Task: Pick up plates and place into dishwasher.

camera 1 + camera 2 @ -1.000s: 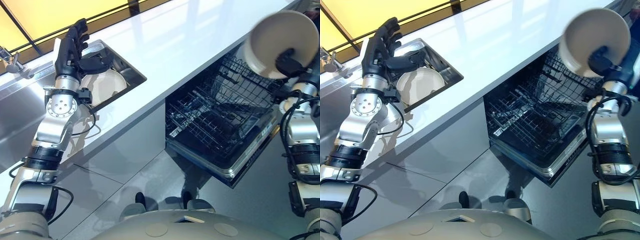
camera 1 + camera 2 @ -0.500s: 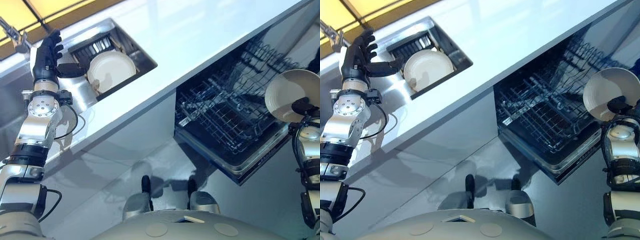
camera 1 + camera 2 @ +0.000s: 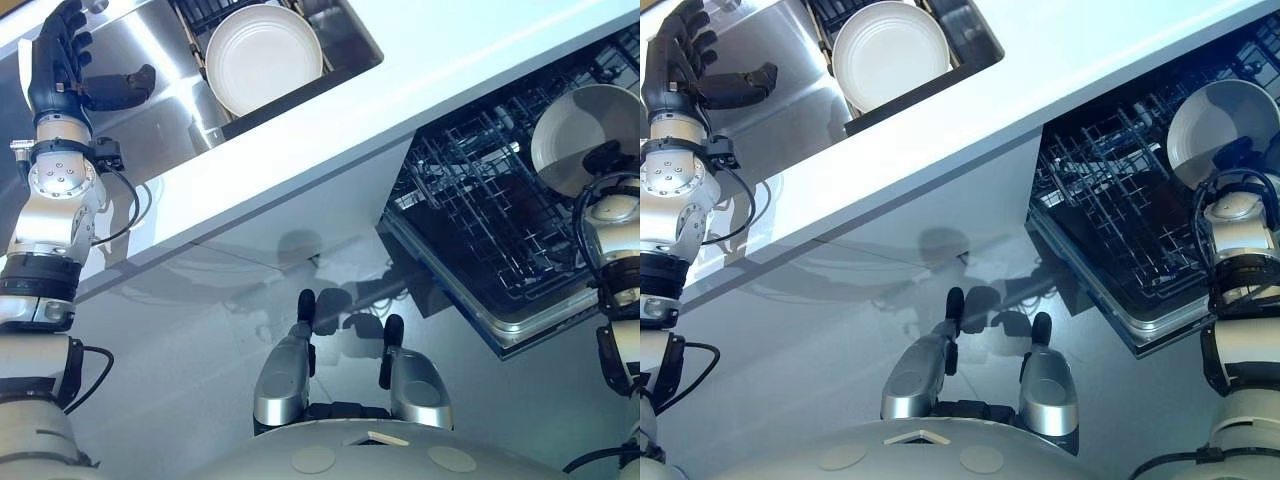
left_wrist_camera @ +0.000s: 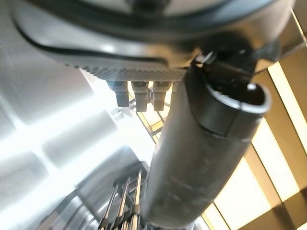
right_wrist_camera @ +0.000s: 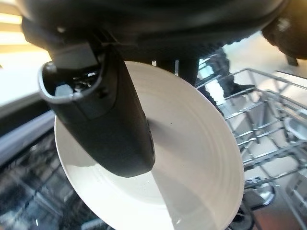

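Observation:
My right hand point(image 3: 606, 160) pinches a white plate point(image 3: 578, 135) by its rim, thumb point(image 5: 108, 120) across the plate's face point(image 5: 192, 163), holding it tilted, face up, over the wire rack point(image 3: 480, 215) of the open dishwasher. A second white plate point(image 3: 262, 58) leans in a dark rack inside the steel sink point(image 3: 160, 120). My left hand point(image 3: 62, 62) hangs open over the sink's left part, fingers straight and thumb point(image 4: 201, 148) stretched toward that plate, touching nothing.
A white countertop point(image 3: 470, 45) runs between the sink and the dishwasher. The dishwasher's pulled-out lower rack and door edge point(image 3: 470, 310) jut toward me. Grey cabinet fronts point(image 3: 230, 330) lie below the counter.
The camera has tilted down, shifting the whole scene up. My right hand has lowered the plate to just over the dishwasher rack. The left hand stays open over the sink.

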Controlling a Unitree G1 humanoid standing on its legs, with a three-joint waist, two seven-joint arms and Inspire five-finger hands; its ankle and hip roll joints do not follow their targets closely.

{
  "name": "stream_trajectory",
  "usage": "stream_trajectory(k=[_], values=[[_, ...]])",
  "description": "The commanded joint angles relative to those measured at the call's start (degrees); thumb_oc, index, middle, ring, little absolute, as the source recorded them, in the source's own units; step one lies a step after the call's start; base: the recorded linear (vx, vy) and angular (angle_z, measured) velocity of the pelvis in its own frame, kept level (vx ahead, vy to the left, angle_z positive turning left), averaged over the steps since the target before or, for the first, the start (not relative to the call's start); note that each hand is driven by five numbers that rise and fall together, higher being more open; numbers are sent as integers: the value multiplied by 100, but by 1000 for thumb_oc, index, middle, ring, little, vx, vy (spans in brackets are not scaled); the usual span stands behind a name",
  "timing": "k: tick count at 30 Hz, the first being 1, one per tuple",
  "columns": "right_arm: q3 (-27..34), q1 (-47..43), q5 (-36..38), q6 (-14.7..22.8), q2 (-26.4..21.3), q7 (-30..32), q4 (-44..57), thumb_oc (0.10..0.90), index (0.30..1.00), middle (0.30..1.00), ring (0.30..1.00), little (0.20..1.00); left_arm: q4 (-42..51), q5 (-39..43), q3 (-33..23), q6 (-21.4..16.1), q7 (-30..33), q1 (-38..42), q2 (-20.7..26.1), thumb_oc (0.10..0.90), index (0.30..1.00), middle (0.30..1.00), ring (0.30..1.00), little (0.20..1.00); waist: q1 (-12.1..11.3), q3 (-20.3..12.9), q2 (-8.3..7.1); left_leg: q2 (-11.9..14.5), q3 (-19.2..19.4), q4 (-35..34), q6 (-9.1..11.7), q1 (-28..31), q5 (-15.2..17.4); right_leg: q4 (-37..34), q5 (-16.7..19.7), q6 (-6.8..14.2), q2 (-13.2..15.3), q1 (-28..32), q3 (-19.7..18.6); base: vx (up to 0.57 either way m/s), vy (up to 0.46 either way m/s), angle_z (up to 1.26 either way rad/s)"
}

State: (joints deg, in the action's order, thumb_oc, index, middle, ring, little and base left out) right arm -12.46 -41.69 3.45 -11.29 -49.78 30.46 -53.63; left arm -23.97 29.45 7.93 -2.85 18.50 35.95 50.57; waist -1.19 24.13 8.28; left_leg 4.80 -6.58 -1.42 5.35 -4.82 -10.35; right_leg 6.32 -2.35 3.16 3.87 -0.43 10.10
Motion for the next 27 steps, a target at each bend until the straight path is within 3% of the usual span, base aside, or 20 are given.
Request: stream_trajectory(k=[1,8,9,10,11,21,27], values=[[-621,-537,-780,-98,-825,-7,137,100,300,300,300,200,206,124,-126,-720,206,750,693,800,900,900,900,900,41,-375,-218,-282,140,706,13,-264,683,666,-603,-386,-232,-308,-65,15,-16,12],[-1107,-398,-1356,-292,-599,-426,-36,100,300,300,300,200,389,281,9,-620,187,991,863,800,900,900,900,900,-9,-339,-305,-339,130,669,-76,-258,708,588,-547,-385,-252,-333,-91,1,-17,10],[-1141,-356,-1421,-315,-560,-459,-34,193,380,380,380,293,389,303,24,-628,184,1023,866,800,900,900,900,900,-10,-340,-321,-346,134,666,-85,-255,715,570,-536,-379,-254,-330,-98,-3,-12,9],[-1188,-302,-1401,-318,-512,-492,-12,635,759,759,759,735,403,298,46,-626,184,1063,864,800,900,900,900,900,-16,-341,-343,-353,133,651,-98,-240,716,537,-518,-375,-265,-312,-113,2,-15,12],[-1189,-252,-1346,-285,-472,-457,-16,800,900,900,900,900,424,304,53,-608,171,1087,868,800,900,900,900,900,-16,-340,-358,-355,136,644,-109,-224,725,525,-513,-374,-272,-298,-122,4,-13,9],[-973,27,-979,5,-293,-88,331,800,900,900,900,900,490,196,96,-516,74,1180,797,800,900,900,900,900,26,-342,-443,-381,194,559,-169,-110,753,420,-444,-339,-310,-220,-205,1,0,1],[-377,423,-161,181,-165,493,1186,800,900,900,900,900,649,60,-102,-457,55,925,729,800,900,900,900,900,125,-402,-496,-382,308,469,-193,20,790,334,-395,-303,-330,-164,-266,-13,30,-1]])
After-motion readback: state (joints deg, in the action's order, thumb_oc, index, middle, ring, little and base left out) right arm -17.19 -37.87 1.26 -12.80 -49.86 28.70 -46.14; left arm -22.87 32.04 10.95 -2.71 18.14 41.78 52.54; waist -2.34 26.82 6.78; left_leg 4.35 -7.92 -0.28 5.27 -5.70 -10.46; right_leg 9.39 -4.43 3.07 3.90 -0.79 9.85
